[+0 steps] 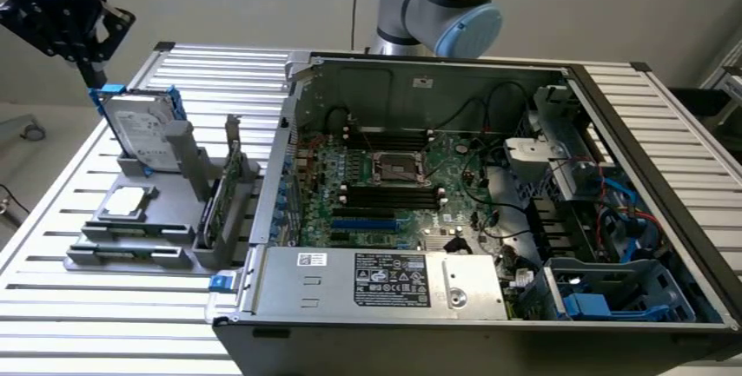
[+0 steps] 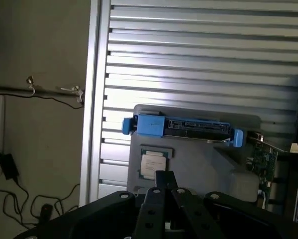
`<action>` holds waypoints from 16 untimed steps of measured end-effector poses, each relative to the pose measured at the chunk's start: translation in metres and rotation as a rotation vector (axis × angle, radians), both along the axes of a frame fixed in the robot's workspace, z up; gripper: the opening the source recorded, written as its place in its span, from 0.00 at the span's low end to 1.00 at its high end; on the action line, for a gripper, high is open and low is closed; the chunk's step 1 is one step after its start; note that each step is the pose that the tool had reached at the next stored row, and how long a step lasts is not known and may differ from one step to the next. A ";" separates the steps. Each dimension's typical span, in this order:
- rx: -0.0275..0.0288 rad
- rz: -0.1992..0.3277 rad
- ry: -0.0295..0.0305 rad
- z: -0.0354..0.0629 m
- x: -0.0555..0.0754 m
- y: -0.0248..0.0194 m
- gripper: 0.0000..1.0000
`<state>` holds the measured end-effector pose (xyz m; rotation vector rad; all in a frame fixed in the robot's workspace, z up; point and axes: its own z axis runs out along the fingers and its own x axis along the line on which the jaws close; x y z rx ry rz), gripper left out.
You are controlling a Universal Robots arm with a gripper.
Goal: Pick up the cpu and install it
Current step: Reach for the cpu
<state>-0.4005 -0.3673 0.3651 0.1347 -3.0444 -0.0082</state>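
The cpu (image 1: 125, 204), a small silver square chip, lies flat on the grey parts holder (image 1: 174, 237) at the exterior view's left. In the wrist view the cpu (image 2: 153, 164) lies just beyond my fingertips. My gripper (image 1: 90, 76) hangs high above the holder near the cpu, on the cpu's side of the upright hard drive (image 1: 145, 133). Its fingers are shut together with nothing between them, and the gripper (image 2: 164, 177) reads the same way in the wrist view. The motherboard's empty metal cpu socket (image 1: 394, 168) sits inside the open computer case (image 1: 603, 107).
The hard drive in its blue frame (image 2: 181, 127) stands on edge beyond the cpu in the wrist view. A green circuit board stands in the holder beside the case wall. A slatted metal table (image 1: 69, 185) carries everything. The power supply (image 1: 383, 280) fills the case front.
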 end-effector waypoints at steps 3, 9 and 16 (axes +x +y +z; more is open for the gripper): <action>-0.0071 0.017 -0.0060 -0.0025 -0.001 0.0002 0.11; -0.0090 0.025 -0.0267 -0.0115 -0.008 0.0009 0.11; -0.0092 0.025 -0.0253 -0.0123 -0.008 0.0009 0.11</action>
